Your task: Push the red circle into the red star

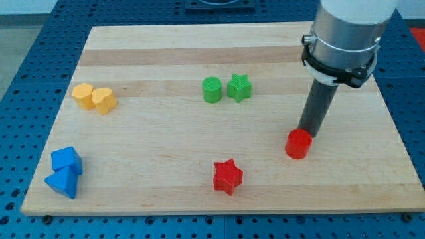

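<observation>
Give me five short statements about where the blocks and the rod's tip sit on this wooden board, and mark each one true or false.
1. My tip stands just above the red circle block, toward the view's top. True.
2. The red star block lies to the view's right of the red circle block. False: it lies to the view's left and lower.
3. The green circle block and the green star block sit side by side. True.
4. The two blue blocks sit at the wooden board's top right corner. False: they sit near its bottom left corner.
5. The two yellow blocks are far apart. False: they touch.
</observation>
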Controlling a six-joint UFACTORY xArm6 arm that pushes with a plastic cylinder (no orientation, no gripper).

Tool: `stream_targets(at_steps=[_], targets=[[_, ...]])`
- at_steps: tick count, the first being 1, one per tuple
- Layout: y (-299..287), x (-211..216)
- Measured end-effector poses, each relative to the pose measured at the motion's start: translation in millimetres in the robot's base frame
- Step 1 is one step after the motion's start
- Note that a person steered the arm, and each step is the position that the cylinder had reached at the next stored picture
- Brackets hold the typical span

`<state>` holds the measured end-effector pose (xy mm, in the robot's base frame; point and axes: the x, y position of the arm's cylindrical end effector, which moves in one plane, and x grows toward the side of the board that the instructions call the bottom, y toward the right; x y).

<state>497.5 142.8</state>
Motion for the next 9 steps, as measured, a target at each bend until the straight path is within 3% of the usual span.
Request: stream_targets(at_steps=[4, 5, 9], targets=[[-0.7, 27.2], [23.1, 33.4], [-32.5, 52.3]])
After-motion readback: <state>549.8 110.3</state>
